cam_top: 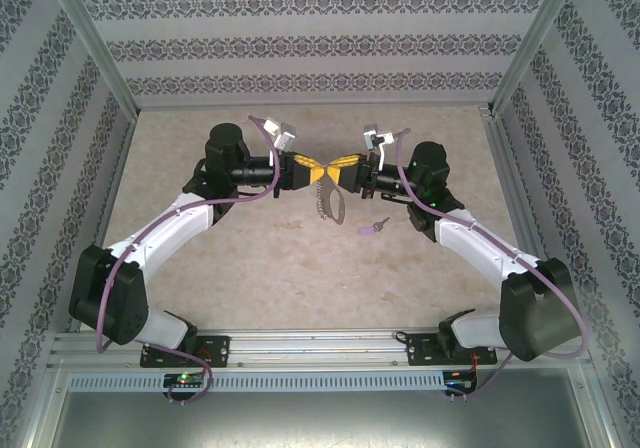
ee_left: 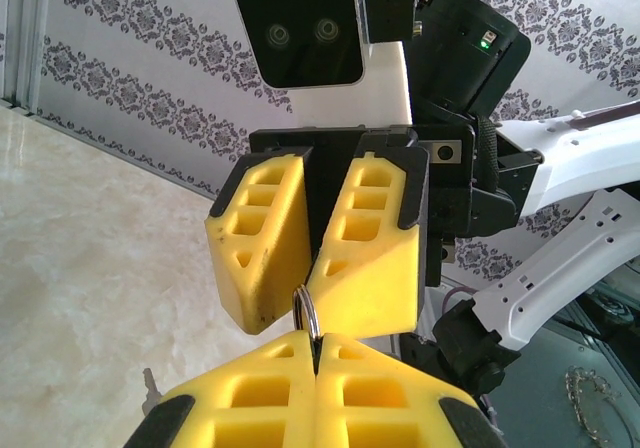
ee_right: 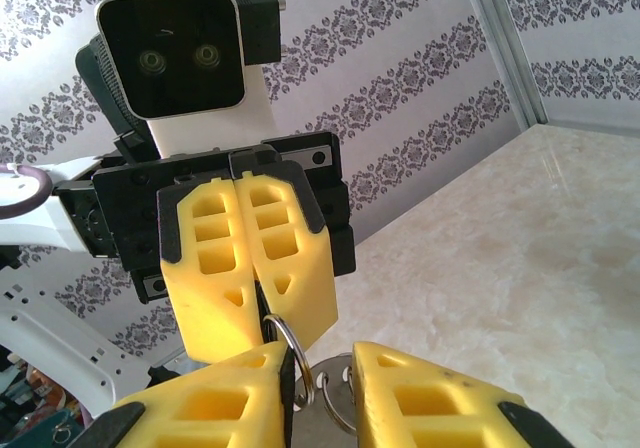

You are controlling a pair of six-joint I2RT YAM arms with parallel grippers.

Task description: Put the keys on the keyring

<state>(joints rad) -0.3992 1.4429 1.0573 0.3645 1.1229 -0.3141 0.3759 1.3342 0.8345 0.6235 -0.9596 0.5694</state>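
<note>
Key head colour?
Grey. The key shows best in the top external view.

keyring [ee_left: 301, 313] held between gripper fingers [ee_left: 370, 268], key [cam_top: 372, 229] too small for detail

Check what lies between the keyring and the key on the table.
Only bare tabletop between keyring and key, in the top external view.

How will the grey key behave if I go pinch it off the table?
The key seems to lie flat on the glossy table, so it will probably skid rather than lift. It looks tiny, likely light and easily flicked.
</note>
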